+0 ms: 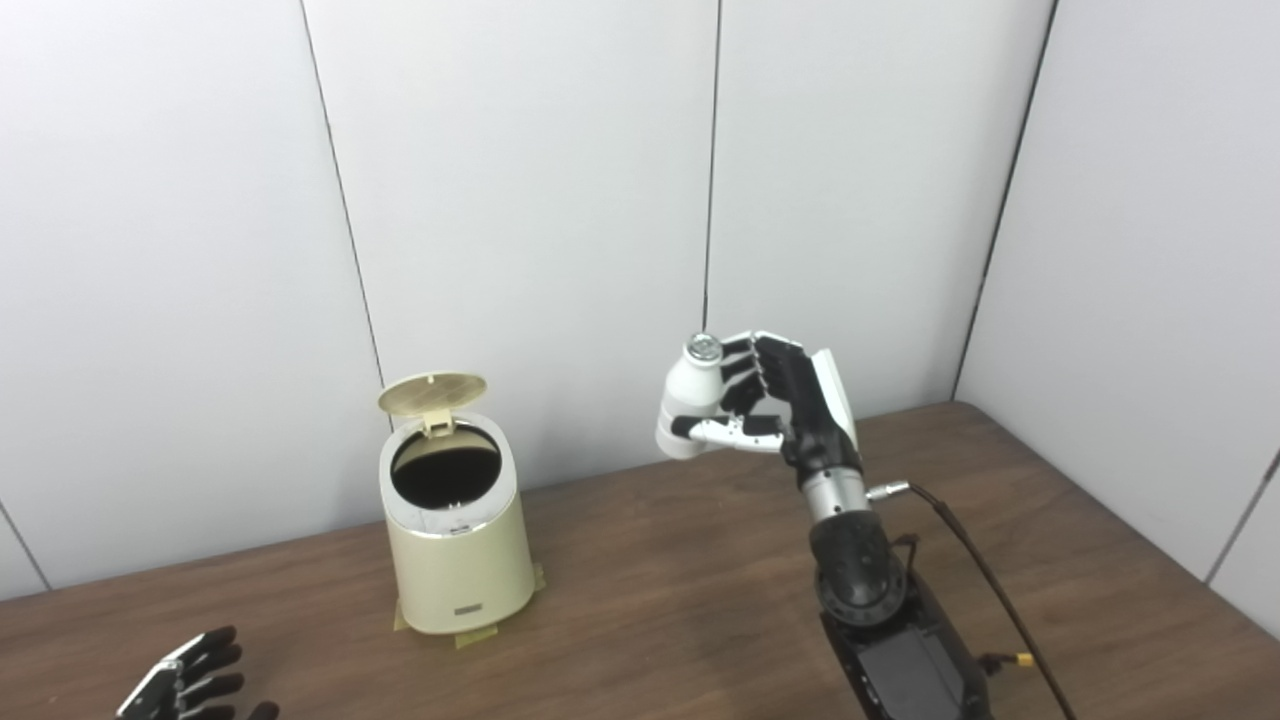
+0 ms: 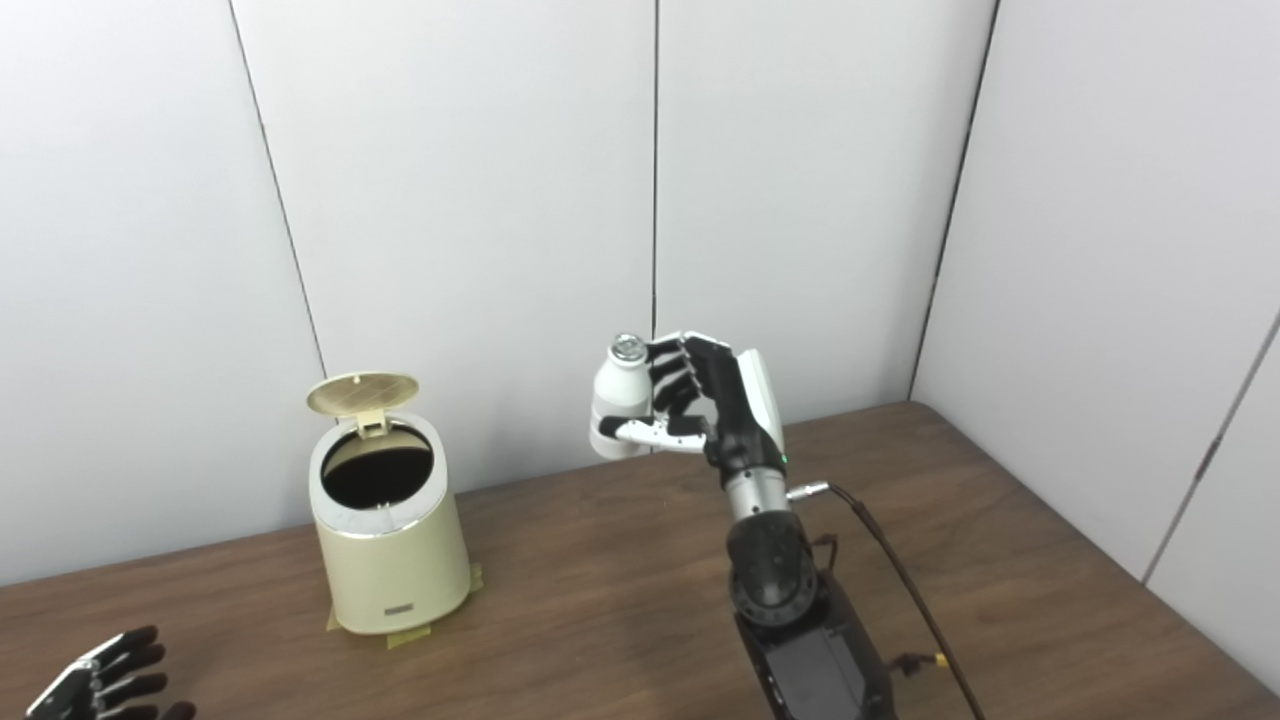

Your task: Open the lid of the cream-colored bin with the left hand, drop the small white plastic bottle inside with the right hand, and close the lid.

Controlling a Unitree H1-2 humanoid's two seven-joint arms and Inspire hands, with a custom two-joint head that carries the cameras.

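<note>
The cream-colored bin (image 1: 460, 545) stands on the brown table with its round lid (image 1: 432, 394) tipped up at the back, showing a dark inside. My right hand (image 1: 775, 405) is raised well above the table, right of the bin, and is shut on the small white plastic bottle (image 1: 690, 400), which stands upright with its silver cap on top. My left hand (image 1: 190, 685) rests low at the bottom left corner, fingers spread and holding nothing, well apart from the bin.
The brown wooden table (image 1: 650, 600) runs to a far right corner near the white wall panels. Tape pieces (image 1: 480, 635) lie under the bin's base. A black cable (image 1: 990, 590) hangs from my right wrist.
</note>
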